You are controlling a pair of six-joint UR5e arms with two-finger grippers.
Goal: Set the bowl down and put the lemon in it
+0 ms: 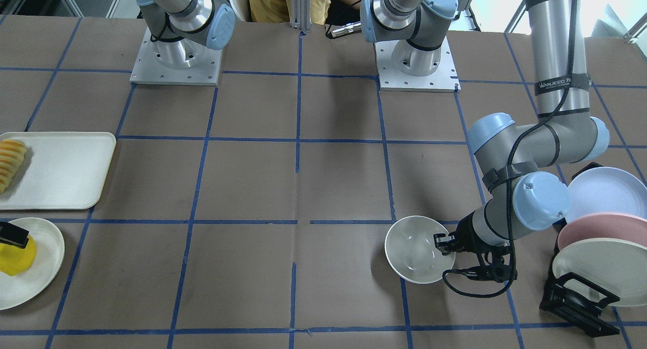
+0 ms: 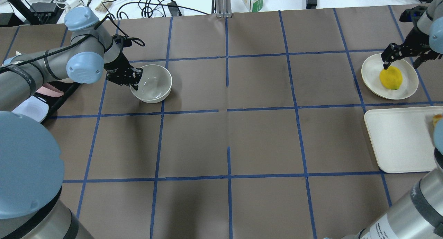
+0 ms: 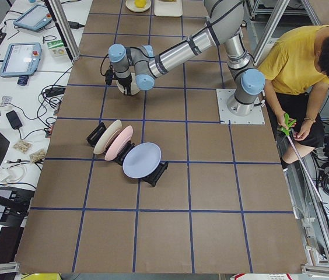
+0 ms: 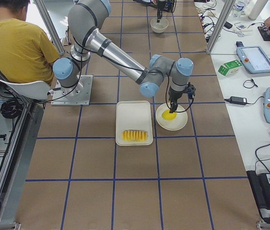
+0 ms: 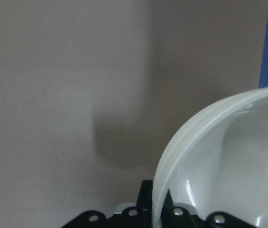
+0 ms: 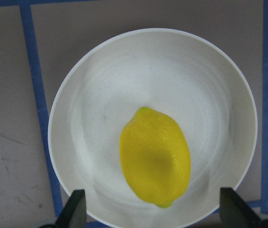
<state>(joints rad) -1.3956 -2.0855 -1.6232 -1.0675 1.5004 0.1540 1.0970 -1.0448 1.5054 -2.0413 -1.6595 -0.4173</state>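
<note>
The off-white bowl [image 2: 154, 85] is at the table's left far part, which is the right near part in the front view [image 1: 414, 248]. My left gripper [image 2: 133, 81] is shut on its near-left rim, one finger inside and one outside; the wrist view shows the rim [image 5: 172, 156] between the fingers. I cannot tell whether the bowl rests on the table or hangs just above it. The yellow lemon [image 2: 391, 78] lies on a cream plate [image 2: 408, 90] at the far right. My right gripper [image 2: 401, 59] is open just above the lemon [image 6: 155, 156], its fingers [image 6: 74, 211] on either side of it, not touching.
A cream tray [image 1: 65, 172] with a ridged bread roll [image 1: 10, 162] lies beside the lemon's plate [image 1: 45, 268]. A black rack with three upright plates [image 1: 601, 237] stands close behind my left arm. A person in a yellow shirt [image 3: 296, 58] sits behind the robot bases.
</note>
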